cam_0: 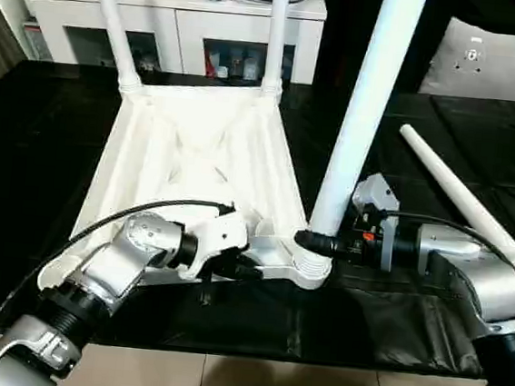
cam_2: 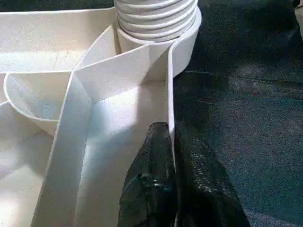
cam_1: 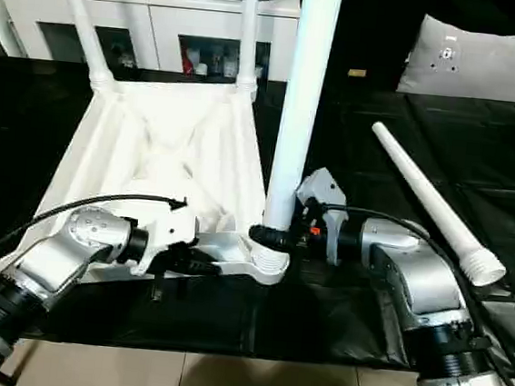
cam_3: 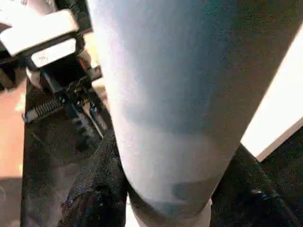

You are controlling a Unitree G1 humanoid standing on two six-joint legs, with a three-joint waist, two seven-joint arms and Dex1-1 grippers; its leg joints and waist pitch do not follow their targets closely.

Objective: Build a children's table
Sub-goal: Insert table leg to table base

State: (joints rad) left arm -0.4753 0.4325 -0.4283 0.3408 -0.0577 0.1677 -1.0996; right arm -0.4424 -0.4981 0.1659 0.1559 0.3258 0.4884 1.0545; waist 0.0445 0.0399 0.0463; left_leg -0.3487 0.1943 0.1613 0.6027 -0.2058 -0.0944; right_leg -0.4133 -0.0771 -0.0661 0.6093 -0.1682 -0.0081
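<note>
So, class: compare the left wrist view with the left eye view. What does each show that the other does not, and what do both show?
Left wrist view alone: the left gripper's two black fingers pinching the tabletop's thin edge wall.

Left eye view alone: the right gripper around the near leg, two far legs fitted, the loose leg, the white cabinet.

Both: the tabletop's ribbed underside and the near corner socket.

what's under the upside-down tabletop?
Black sheeting shows all around the tabletop, which lies on it ribbed side up. What sits directly beneath is covered by the top itself.
</note>
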